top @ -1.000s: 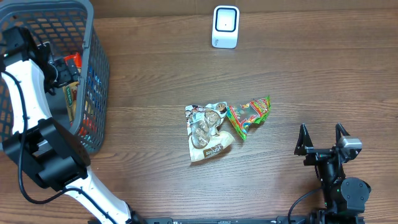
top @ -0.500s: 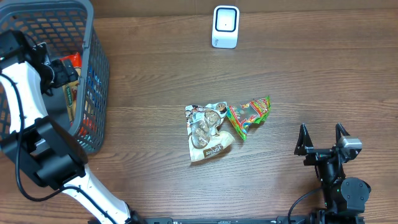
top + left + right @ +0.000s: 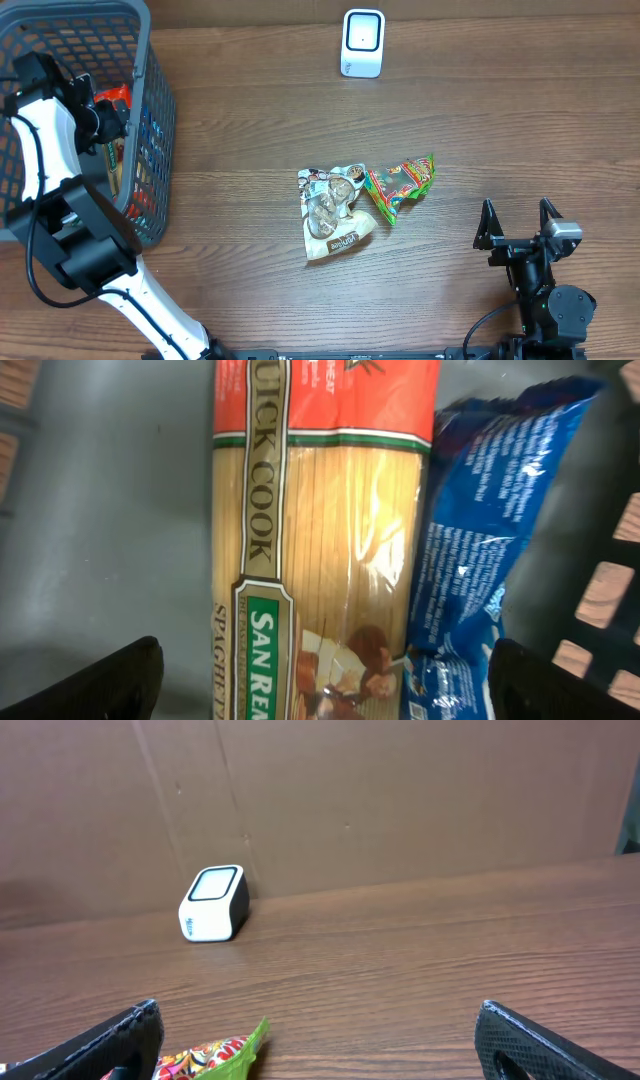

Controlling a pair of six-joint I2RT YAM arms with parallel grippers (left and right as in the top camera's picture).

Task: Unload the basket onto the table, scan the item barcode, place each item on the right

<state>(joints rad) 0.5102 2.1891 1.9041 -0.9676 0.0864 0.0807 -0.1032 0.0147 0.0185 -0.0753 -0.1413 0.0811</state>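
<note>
- Overhead, the left arm (image 3: 40, 140) reaches into the grey basket (image 3: 152, 70) at the left edge of the surface (image 3: 500, 120). Its wrist is down among the contents.
- Compared with a second ago, the left arm's white upper link has swung a little to the right. Its black base segment has also shifted slightly right, and the wrist end now sits a touch deeper inside the basket.
- Left jaws: wide apart with nothing between them. Both tips show at the lower corners of the left wrist view, and their spread has not changed over the last second.
- Directly beneath the left jaws lies the spaghetti pack (image 3: 320, 510), flat on the basket floor. It has a red top band and a green label panel, and the jaws do not touch it.
- Beside the pack, touching its right edge, lies a blue bag (image 3: 480, 540).
- Right jaws: fully apart and empty. The right arm (image 3: 540, 275) is parked at the lower right of the surface, in the same place as before.
- At the far edge of the surface the white scanner (image 3: 362, 42) stands upright, unmoved.
- Mid-surface lie a clear-and-white snack packet (image 3: 333, 215) and a green-and-red packet (image 3: 400, 183), touching each other and unmoved.
</note>
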